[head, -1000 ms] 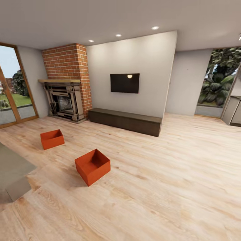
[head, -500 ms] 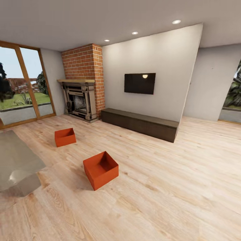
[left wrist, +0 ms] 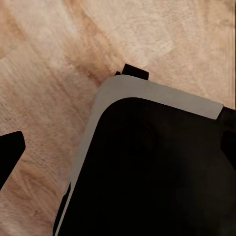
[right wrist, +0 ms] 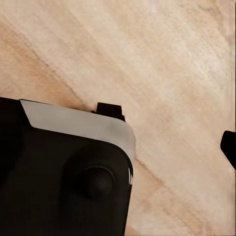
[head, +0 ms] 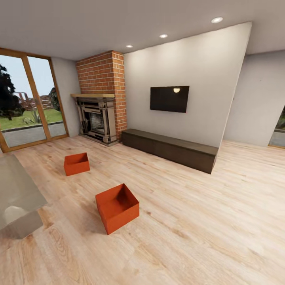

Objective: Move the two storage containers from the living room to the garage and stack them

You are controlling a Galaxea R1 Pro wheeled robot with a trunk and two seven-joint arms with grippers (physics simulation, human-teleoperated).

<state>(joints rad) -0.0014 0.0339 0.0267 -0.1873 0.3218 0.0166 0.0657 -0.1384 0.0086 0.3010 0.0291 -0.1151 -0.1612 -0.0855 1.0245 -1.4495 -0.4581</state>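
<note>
Best to roll squarely toward the nearer storage container (head: 117, 208), this side of the fireplace (head: 97, 120), before reaching; hands' spread cannot be told.

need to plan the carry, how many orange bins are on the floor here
2. The nearer storage container sits on the wood floor in the foreground; the farther storage container sits nearer the fireplace. More could lie outside the view.

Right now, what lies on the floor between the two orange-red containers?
Nothing: in the head view, only bare wood planks separate the near container from the far container.
</note>
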